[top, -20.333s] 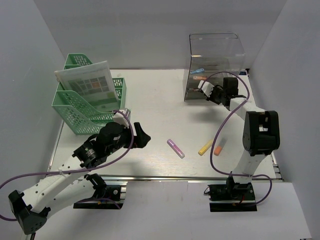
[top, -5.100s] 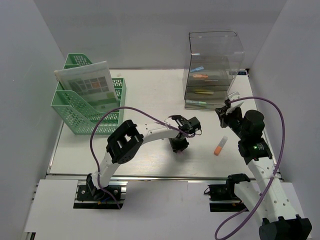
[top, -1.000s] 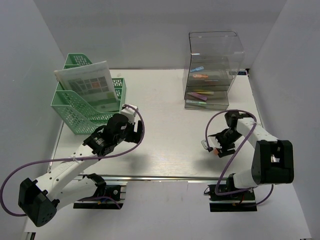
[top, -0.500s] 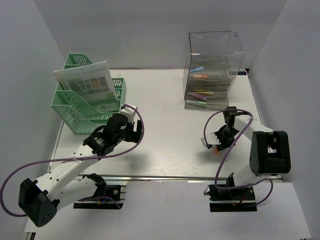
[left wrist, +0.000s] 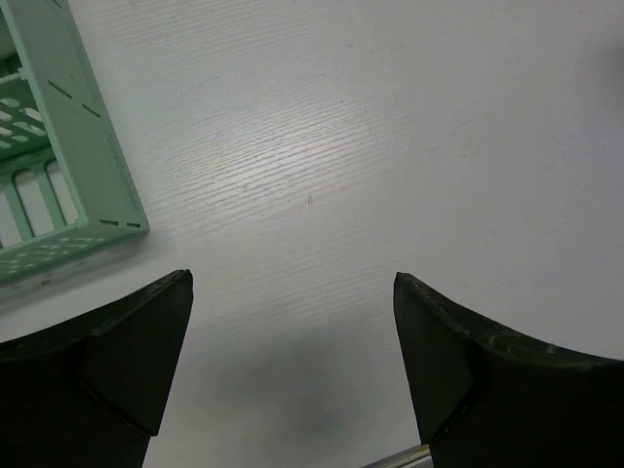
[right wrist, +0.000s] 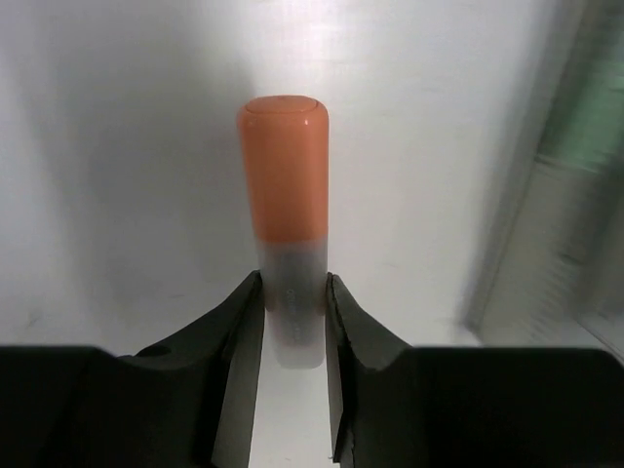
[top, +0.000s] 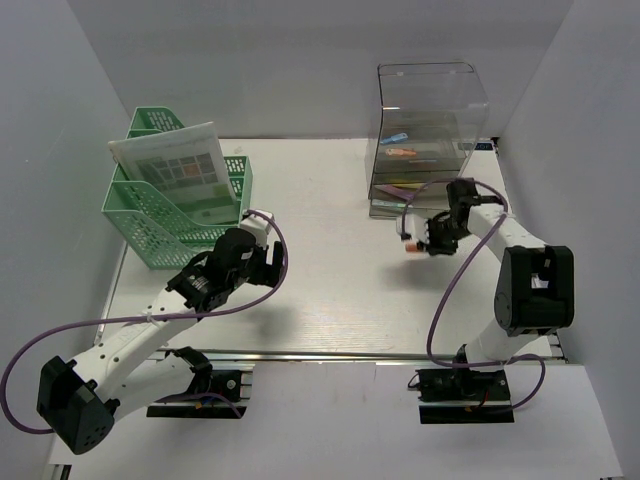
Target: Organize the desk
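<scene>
The desk is a white tabletop with a silver front rail. My right gripper is shut on an orange-capped highlighter with a pale barrel, held above the desk just in front of the clear drawer unit; in the top view the marker pokes out to the left. The jaws clamp the pale barrel with the orange cap pointing away. My left gripper is open and empty over the bare desk, right of the green basket.
The clear drawer unit at the back right holds several markers on its shelves. The green mesh file basket at the left holds a printed booklet; its corner shows in the left wrist view. Pale grey walls enclose the desk.
My right gripper has lifted the orange highlighter off the desk near the front and carried it back toward the clear drawer unit. The left arm has shifted and come down a little.
</scene>
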Controlling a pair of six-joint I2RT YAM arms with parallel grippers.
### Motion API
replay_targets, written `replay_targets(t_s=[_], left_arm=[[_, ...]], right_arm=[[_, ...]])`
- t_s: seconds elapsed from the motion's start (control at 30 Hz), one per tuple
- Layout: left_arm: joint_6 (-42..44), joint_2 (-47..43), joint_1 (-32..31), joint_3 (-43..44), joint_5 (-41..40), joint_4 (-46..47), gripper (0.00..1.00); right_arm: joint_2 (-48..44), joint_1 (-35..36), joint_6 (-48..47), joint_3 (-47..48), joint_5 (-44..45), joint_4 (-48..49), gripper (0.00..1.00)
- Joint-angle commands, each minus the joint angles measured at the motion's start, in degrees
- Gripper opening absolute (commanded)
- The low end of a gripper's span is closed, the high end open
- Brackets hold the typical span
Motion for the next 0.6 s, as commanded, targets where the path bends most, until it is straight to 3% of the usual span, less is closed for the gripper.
replay_targets(t_s=[0.0, 0.03, 0.17, 0.57], left_arm=[[-0.06, -1.02, 0.27, -0.16, -0.18, 0.86, 0.93], [-0.06, -1.02, 0.27, -0.08, -0.18, 0.95, 0.93], [-0.06, -0.67, 0.27, -0.16, -0.18, 0.95, 0.93], [-0.23, 1.00, 0.27, -0.16, -0.71, 0.77, 0.93]], right_arm=[[-1.35, 0.38, 20.17, 4.56, -2.14, 13.20, 0.00], [-2.06, 0.56, 22.71, 3.86, -0.13, 19.67, 0.00], [-3.48, 3.36, 22.21, 0.25, 6.30, 30.77, 0.00], [7.42, 11.02, 13.70, 5.00, 25.82, 47.49, 0.00]])
